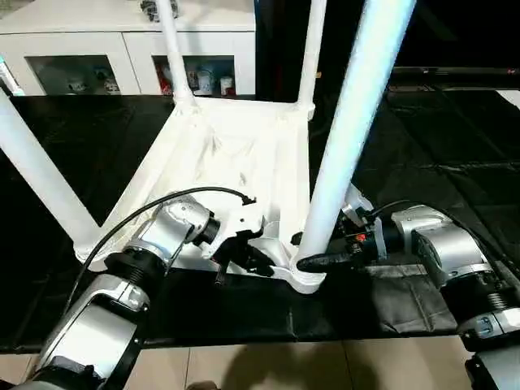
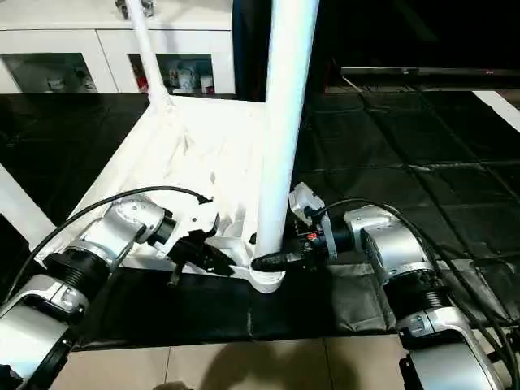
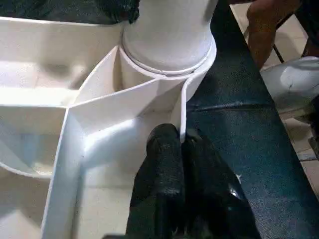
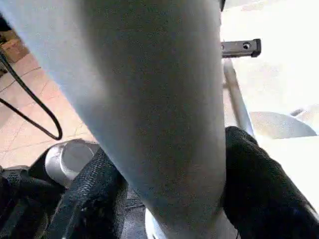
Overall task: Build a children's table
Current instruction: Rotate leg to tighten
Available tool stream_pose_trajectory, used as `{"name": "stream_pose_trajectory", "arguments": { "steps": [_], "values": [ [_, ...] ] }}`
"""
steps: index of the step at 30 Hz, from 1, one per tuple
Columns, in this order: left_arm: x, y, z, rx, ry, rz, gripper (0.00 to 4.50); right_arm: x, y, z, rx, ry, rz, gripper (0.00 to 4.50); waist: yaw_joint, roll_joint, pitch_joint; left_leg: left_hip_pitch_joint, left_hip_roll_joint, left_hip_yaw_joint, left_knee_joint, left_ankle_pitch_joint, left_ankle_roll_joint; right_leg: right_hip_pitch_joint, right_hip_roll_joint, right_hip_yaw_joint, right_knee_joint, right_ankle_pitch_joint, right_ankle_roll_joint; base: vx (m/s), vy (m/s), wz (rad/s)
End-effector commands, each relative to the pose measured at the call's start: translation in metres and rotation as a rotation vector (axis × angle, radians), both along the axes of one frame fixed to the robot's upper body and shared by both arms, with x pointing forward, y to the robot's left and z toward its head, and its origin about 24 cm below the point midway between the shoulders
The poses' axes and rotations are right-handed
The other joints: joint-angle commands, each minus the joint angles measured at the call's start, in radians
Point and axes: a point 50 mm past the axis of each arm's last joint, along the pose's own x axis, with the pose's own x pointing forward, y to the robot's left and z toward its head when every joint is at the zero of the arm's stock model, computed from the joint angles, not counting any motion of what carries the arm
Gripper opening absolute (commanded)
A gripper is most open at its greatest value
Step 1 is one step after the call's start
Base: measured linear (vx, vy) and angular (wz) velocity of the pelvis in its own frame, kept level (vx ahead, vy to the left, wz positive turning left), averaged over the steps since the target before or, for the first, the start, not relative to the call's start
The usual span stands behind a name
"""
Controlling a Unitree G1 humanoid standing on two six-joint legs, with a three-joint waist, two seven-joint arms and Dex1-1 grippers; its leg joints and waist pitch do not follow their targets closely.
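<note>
We find the children's table lying upside down on the black-covered worktop, its ribbed underside facing up, in front of a white cabinet with glass doors. Four legs stand up from its corners: the far left leg and far right leg at the back, the near left leg at the robot's left, and the near right leg close to the camera. We judge the task to be near its end, since every corner carries a leg. The work in hand concerns the near right leg, whose foot sits in the round corner socket; in the left wrist view a collar of the leg shows just above the socket rim, so we cannot confirm that it is fully seated. The right claw reaches in level at the base of this leg, one finger on either side, and the fingers lie close against it in the right wrist view; whether they are clamped on the leg or merely set around it, we cannot tell. The left claw is pinched shut on the thin edge wall of the table top just beside that socket, apparently steadying the top. What remains, in our judgement, is to press or twist this last leg home, check the other three for firmness, and turn the table onto its feet. A person's leg shows beyond the worktop edge.
</note>
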Motion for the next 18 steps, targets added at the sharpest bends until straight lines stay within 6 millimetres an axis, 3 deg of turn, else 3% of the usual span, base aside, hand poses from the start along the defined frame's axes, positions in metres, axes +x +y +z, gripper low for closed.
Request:
{"name": "stream_pose_trajectory", "arguments": {
  "steps": [1,8,13,18],
  "values": [
    [0.002,-0.007,0.009,-0.035,-0.028,-0.023,0.00,-0.002,0.006,0.001,0.008,0.018,0.043,2.32,-0.006,-0.015,-0.075,0.000,0.031,-0.003,-0.059,-0.104,0.080,0.066,-0.066,0.059,-0.063,-0.232,-0.181,0.000,0.000,0.00],
    [0.009,-0.011,0.011,-0.075,-0.036,0.077,0.00,0.000,0.009,-0.003,0.012,0.018,-0.042,2.20,-0.008,-0.016,-0.073,0.000,0.028,-0.003,-0.060,-0.115,0.072,0.066,-0.065,0.057,-0.068,-0.267,-0.166,0.000,0.000,0.00],
    [0.023,-0.026,0.018,-0.143,-0.053,0.291,0.00,0.016,0.019,-0.015,-0.055,0.013,-0.367,2.13,-0.019,-0.017,-0.071,-0.002,0.024,-0.006,-0.062,-0.112,0.044,0.068,-0.065,0.055,-0.071,-0.309,-0.143,0.000,0.000,0.00],
    [0.037,-0.050,0.022,-0.182,-0.064,0.533,0.00,0.034,0.041,-0.025,-0.100,0.028,-0.647,2.09,-0.064,-0.019,-0.072,-0.012,0.011,-0.007,-0.059,-0.103,0.029,0.075,-0.062,0.049,-0.077,-0.329,-0.135,0.000,0.000,0.00]
  ]
}}
